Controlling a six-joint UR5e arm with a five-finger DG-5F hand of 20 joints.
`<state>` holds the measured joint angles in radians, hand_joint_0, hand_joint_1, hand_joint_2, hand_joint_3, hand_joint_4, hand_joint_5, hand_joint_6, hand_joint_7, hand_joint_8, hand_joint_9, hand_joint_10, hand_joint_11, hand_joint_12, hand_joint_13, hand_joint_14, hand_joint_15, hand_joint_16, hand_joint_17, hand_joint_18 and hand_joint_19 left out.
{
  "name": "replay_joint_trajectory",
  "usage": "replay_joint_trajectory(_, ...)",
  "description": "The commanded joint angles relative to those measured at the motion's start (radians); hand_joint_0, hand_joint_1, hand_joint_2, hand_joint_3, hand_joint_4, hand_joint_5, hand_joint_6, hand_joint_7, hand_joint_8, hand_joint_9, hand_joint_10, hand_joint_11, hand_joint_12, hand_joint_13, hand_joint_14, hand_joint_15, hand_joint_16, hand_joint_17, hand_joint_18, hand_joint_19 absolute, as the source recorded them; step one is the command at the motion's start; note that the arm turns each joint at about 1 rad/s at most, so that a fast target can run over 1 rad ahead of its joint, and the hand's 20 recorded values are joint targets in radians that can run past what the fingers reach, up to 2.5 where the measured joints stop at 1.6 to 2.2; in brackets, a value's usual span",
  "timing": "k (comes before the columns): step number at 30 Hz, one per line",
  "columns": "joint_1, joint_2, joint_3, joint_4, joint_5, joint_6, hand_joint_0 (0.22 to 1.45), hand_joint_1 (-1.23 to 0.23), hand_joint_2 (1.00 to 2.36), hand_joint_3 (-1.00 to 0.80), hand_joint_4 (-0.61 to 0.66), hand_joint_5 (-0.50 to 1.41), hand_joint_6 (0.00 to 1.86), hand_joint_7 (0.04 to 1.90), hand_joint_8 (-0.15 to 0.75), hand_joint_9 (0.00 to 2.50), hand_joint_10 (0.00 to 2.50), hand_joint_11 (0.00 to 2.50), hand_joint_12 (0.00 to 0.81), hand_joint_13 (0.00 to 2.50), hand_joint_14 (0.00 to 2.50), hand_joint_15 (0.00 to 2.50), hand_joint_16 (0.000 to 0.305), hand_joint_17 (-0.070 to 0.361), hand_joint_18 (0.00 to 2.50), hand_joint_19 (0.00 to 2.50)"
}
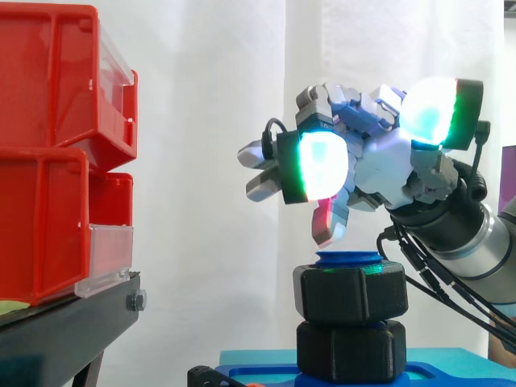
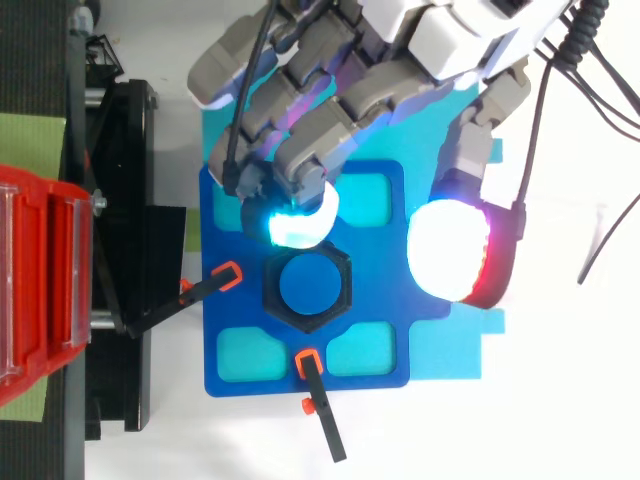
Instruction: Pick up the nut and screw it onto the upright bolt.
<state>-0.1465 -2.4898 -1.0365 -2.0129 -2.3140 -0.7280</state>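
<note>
**Hand hangs loose over the nut on the bolt**

Hand [image 1: 379, 157] hovers just above the bolt [image 1: 348, 259]. Its fingers are half bent and spread out, and they hold nothing. One glowing fingertip [image 2: 298, 215] points down just beside the bolt, and the thumb pad [image 2: 450, 250] sits out wide on the other side. I think the hand is spread like this so it can reach around the nut from both sides.

The black nut [image 1: 351, 292] has six sides. It sits around the bolt, and only the blue top of the bolt pokes out above it. So the nut looks like it is already on the bolt. I cannot tell how tight it is. It may need more turns.

Under the nut, lower on the bolt, is a second black six-sided block [image 1: 351, 351]. The bolt stands straight up from a blue plate [image 2: 380, 300], which keeps it from tipping.

Two black clamps with orange tips [image 2: 205, 290] [image 2: 322, 415] bite the plate's edges near the bolt. They seem to stop the plate from sliding when the nut is turned.

Far from the bolt, red bins [image 1: 48, 161] sit on a black stand [image 1: 64, 322].
</note>
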Motion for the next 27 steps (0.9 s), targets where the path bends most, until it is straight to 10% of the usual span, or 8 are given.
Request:
replay_joint_trajectory(1, 0.008, 0.000, -0.002, 0.029, 0.002, 0.010, 0.52, -0.20, 1.00, -0.50, 0.19, -0.01, 0.51, 1.15, 0.205, 1.34, 0.01, 0.15, 0.180, 0.81, 0.00, 0.00, 0.017, 0.038, 0.50, 0.05)
replay_joint_trajectory(18, 0.062, -0.001, -0.068, 0.023, 0.151, -0.011, 0.52, -0.20, 1.00, -0.50, 0.23, -0.04, 0.50, 1.03, 0.208, 1.30, 0.00, 0.13, 0.188, 0.80, 0.00, 0.00, 0.019, 0.042, 0.50, 0.07)
replay_joint_trajectory(27, 0.071, -0.001, -0.069, 0.022, 0.160, -0.079, 0.51, -0.22, 1.00, -0.50, 0.22, -0.08, 0.50, 0.87, 0.192, 1.08, 0.00, 0.04, 0.213, 0.72, 0.00, 0.00, 0.023, 0.052, 0.48, 0.08)
